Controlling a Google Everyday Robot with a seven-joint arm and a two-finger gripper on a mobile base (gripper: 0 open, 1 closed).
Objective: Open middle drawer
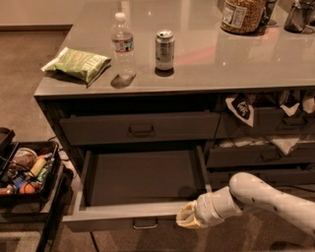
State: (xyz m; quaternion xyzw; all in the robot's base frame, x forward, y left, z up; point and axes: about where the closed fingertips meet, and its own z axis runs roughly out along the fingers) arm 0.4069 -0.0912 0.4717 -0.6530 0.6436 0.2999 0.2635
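Observation:
The middle drawer [142,177] stands pulled out of the dark grey cabinet, and its bare inner floor shows. Its small centre pull handle [145,224] sits on the front panel near the bottom of the view. My gripper [187,219] is at the right end of that front panel, against its top edge. The white arm reaches in from the lower right. Above the open drawer, the top drawer [140,129] is closed. The floor below the open drawer can be seen.
On the countertop [236,59] stand a water bottle [123,47], a soda can [164,50], a green chip bag [78,64] and a jar [241,15]. Right-hand drawers [261,155] hold snack packets. A black cart [27,172] with items stands at left.

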